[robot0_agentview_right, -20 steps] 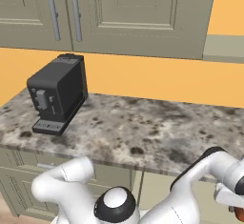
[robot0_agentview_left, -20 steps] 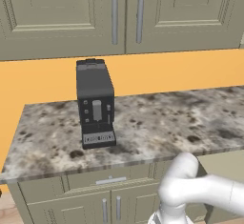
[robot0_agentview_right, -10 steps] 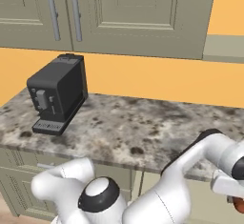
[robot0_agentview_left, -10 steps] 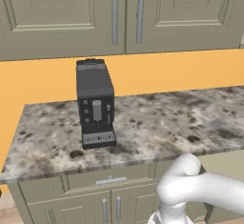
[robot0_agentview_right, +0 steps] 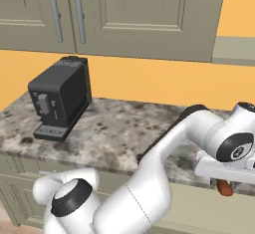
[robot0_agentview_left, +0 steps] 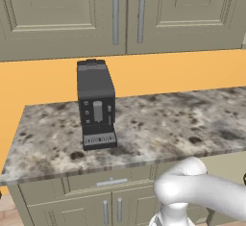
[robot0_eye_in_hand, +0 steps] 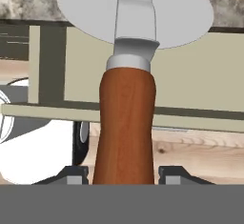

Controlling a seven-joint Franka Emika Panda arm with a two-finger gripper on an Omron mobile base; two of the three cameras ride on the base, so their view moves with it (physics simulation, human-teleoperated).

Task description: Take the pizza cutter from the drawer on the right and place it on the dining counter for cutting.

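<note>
Pincer [robot0_eye_in_hand: 123, 175] clamped on cutter [robot0_eye_in_hand: 126, 99] handle, cutter lifted clear above open drawer [robot0_eye_in_hand: 143, 75], near right edge of desk [robot0_agentview_right: 124, 128] with coffee machine [robot0_agentview_right: 60, 98]. Carry step; next: turn toward dining counter, set it down.

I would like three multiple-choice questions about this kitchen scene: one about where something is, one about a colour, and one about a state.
1. Where does the coffee machine stand?
A. on the granite worktop
B. inside a drawer
C. on the floor

2. What colour is the pizza cutter handle?
A. blue
B. reddish-brown
C. white

3. What is the gripper doing?
A. hanging open and empty
B. pushing a cabinet door
C. holding the pizza cutter

Answers: 1 A, the black machine sits on the mottled stone below the wall cabinets. 2 B, the hand view shows a reddish-brown handle. 3 C, the handle rises from between the fingertips.
</note>
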